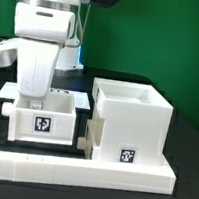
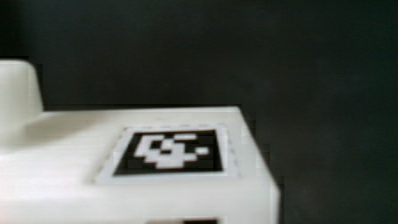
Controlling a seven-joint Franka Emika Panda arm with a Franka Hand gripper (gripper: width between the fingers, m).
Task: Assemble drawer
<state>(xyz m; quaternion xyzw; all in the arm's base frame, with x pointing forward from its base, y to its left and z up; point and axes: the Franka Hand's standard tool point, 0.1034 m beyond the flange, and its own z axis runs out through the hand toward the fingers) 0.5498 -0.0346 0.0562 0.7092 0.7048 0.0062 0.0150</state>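
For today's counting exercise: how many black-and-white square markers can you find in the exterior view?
2: one on the drawer front, below the gripper; one low on the casing front, toward the exterior view's right. Others may face away.

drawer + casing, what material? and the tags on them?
Drawer: looks like white moulded or printed plastic, matte; uniform colour, thick walls, soft glare-free edges. Casing: apparently the same white matte plastic, thick rim. Tag: flat black-and-white print, probably a paper or vinyl sticker; the wrist view is too blurred to tell which.
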